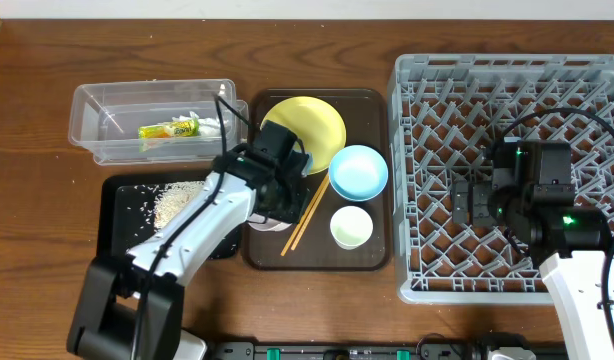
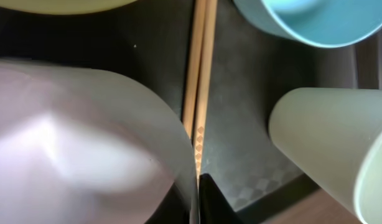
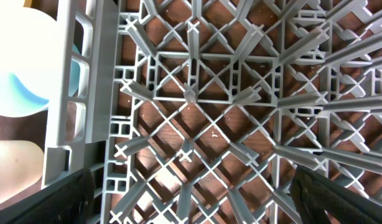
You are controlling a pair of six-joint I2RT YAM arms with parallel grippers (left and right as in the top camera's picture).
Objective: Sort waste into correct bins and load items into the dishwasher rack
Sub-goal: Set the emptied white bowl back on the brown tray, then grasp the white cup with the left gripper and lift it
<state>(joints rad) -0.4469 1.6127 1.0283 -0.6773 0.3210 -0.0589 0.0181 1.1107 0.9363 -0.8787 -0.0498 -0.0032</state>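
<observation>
White bowl (image 2: 85, 143): left tool (image 1: 275, 200) is hovering at its rim, grip unclear.
Right tool (image 3: 191, 202): hanging released over dishwasher rack (image 1: 507, 62).
Next: securing rim, lifting.

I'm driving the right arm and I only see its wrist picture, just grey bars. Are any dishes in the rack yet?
Observer: No. From above, the rack holds no dishes at all.
Child: Where is the plate, then?
Observer: The yellow plate sits on the brown tray, left of the rack.
Child: And the rubbish?
Observer: The wrapper already lies in the clear tub.
</observation>
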